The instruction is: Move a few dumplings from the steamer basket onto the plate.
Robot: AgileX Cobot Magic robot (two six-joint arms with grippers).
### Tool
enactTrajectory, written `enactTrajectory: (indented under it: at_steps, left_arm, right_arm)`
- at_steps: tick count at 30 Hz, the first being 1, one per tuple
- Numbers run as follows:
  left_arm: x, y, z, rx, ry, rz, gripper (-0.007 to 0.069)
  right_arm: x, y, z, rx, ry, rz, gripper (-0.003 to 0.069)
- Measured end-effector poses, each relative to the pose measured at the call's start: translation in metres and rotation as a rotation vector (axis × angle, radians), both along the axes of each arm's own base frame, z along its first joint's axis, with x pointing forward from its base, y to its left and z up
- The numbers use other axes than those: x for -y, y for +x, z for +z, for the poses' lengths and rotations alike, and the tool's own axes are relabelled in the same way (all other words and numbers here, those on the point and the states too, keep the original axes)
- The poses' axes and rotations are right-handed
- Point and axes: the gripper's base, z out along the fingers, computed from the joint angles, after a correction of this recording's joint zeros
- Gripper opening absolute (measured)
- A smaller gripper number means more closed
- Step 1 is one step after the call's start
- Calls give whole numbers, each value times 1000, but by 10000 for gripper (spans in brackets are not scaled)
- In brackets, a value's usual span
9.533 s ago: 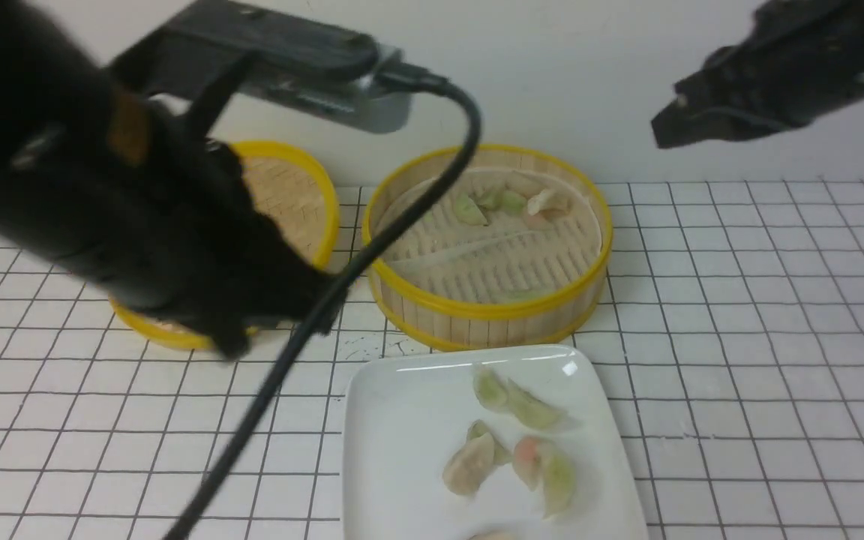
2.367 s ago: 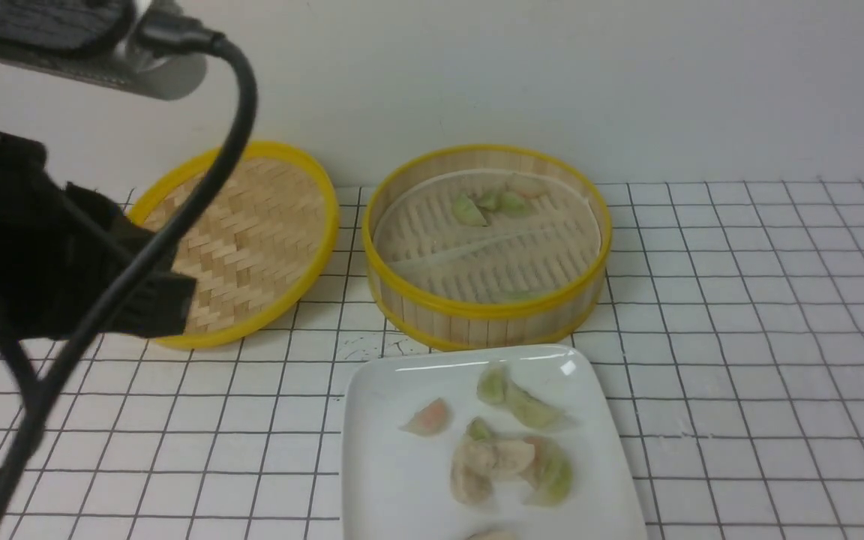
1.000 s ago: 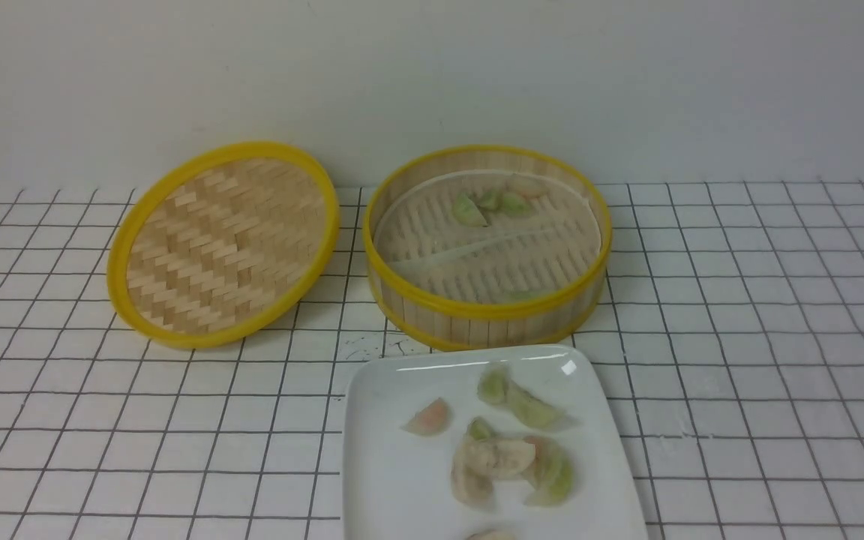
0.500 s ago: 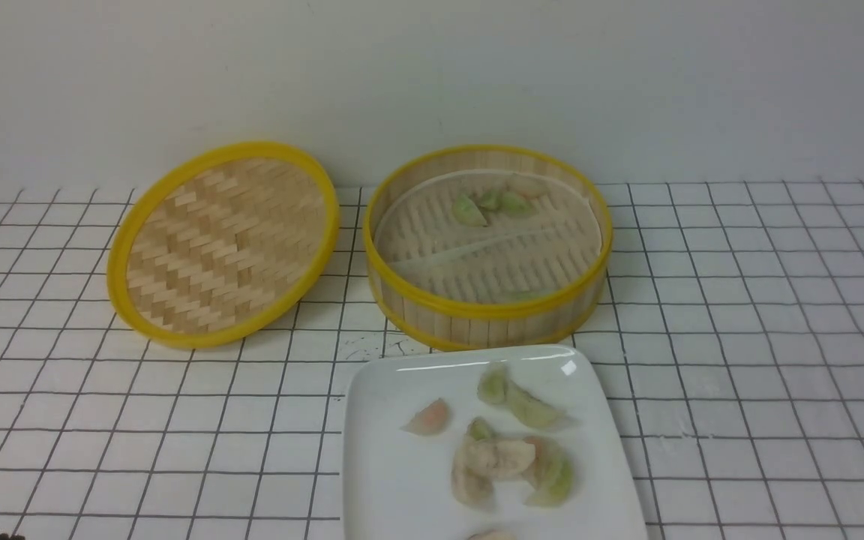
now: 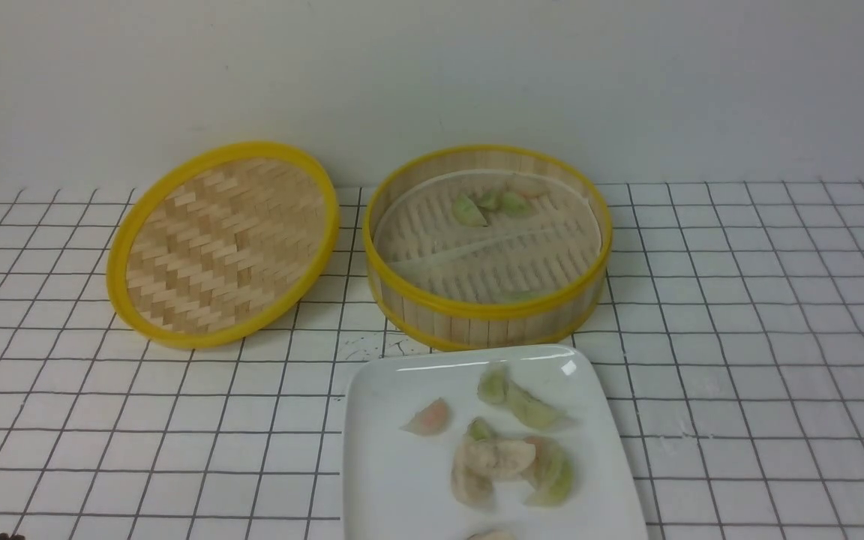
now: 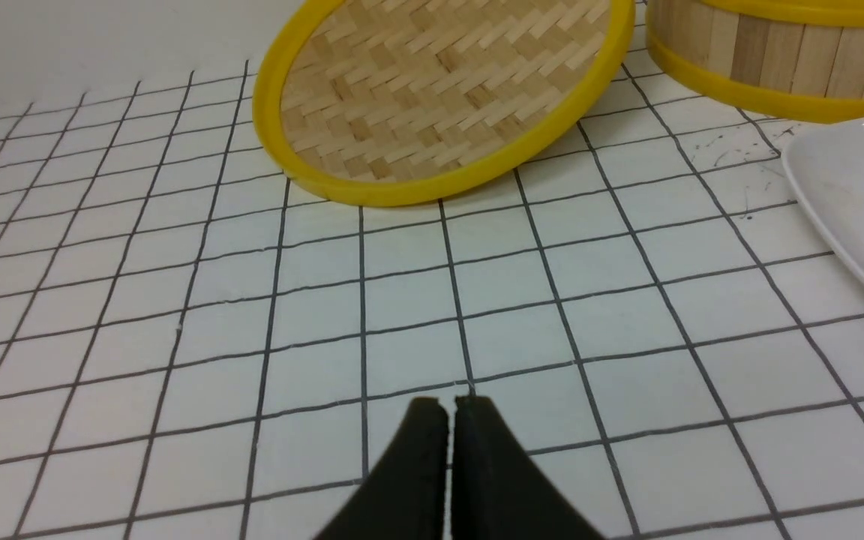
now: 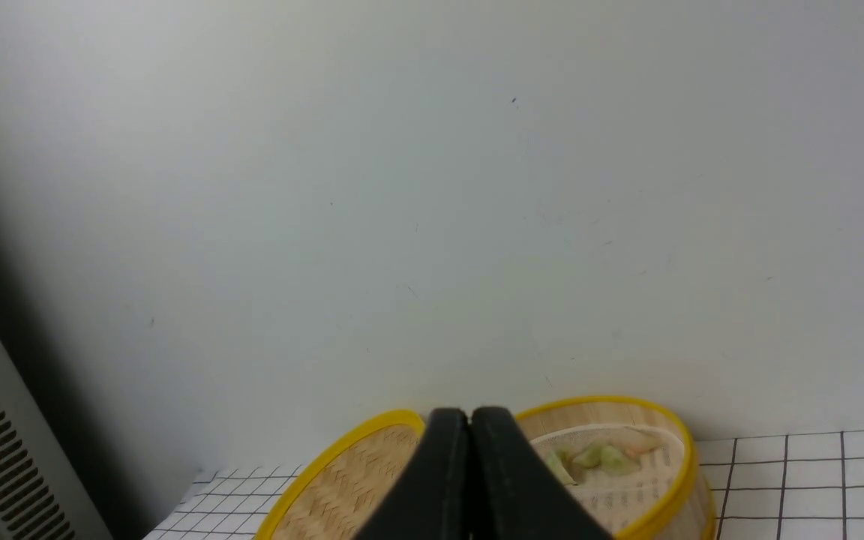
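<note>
Both pairs of my jaws are pressed together with nothing between them. My left gripper [image 6: 451,405] sits low over the tiled tabletop [image 6: 477,285], tips pointing toward the woven lid [image 6: 439,90], with bare tiles between us. My right gripper [image 7: 469,416] is held high and level, facing the wall [image 7: 432,187], the basket far off beyond its tips. Neither arm reaches into the front view.

Counting now: one steamer basket [image 5: 488,311], one lid [image 5: 222,244] just beside it on my left, propped at a tilt, and one plate [image 5: 394,465] in front of the basket, its far edge nearly touching the basket wall. On the plate I make out a pinkish dumpling [image 5: 429,417] alone, two green ones [image 5: 518,397] touching, and a heap [image 5: 511,466] of overlapping dumplings I cannot count exactly, plus one [image 5: 490,535] cut off at the picture's edge. In the basket, a small green cluster [image 5: 490,205] lies at the far side, and one more [image 5: 520,295] peeks above the near rim.

All dumplings lie well apart from both grippers.
</note>
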Motion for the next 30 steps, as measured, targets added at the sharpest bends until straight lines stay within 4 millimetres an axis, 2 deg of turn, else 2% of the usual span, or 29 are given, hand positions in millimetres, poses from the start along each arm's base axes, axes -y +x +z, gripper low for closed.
enactTrajectory:
  at_steps: [14, 19, 22, 30]
  left_arm:
    - [0, 0, 0, 0, 0, 0, -6]
    - [0, 0, 0, 0, 0, 0, -6]
    - [0, 0, 0, 0, 0, 0, -6]
    - [0, 0, 0, 0, 0, 0, -6]
  right_arm:
    - [0, 0, 0, 3, -6, -1, -15]
    - [-6, -2, -2, 23, -96, 59, -15]
    - [-13, -7, 0, 99, -188, 130, -15]
    - [-19, -12, 4, 197, -253, 192, -15]
